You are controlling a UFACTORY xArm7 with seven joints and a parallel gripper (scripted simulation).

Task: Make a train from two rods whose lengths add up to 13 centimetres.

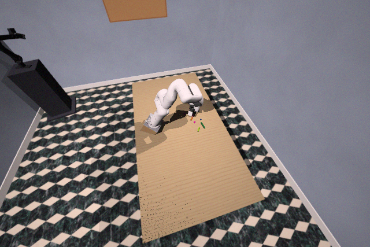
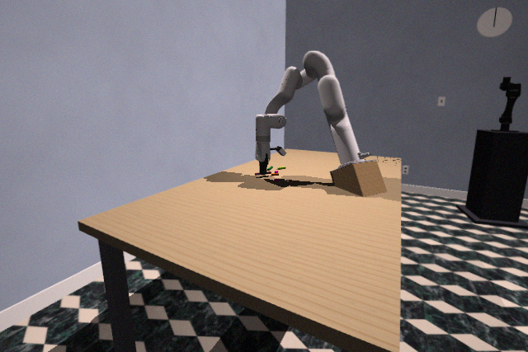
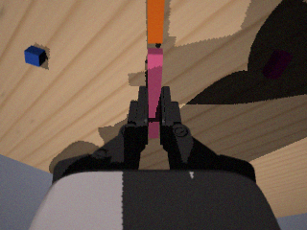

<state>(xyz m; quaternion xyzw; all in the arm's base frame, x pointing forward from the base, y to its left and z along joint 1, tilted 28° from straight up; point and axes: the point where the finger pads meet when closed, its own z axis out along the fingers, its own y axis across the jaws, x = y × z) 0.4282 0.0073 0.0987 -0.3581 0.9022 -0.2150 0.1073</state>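
In the wrist view my gripper [image 3: 153,99] is shut on a pink rod [image 3: 153,86] that lies low over the table, its long axis pointing away from me. An orange rod [image 3: 155,21] lies just beyond the pink rod's far end, in line with it and with a very small gap. In the top view the gripper [image 1: 192,114] stands at the orange rod [image 1: 191,118]. A blue cube [image 3: 35,56] lies to the left and a magenta rod [image 3: 277,64] lies in shadow to the right.
A green rod [image 1: 203,125], a lime rod [image 1: 198,129], the magenta rod [image 1: 194,122] and the blue cube [image 1: 200,119] lie on the table near the gripper. The arm's base block [image 2: 359,176] stands on the table.
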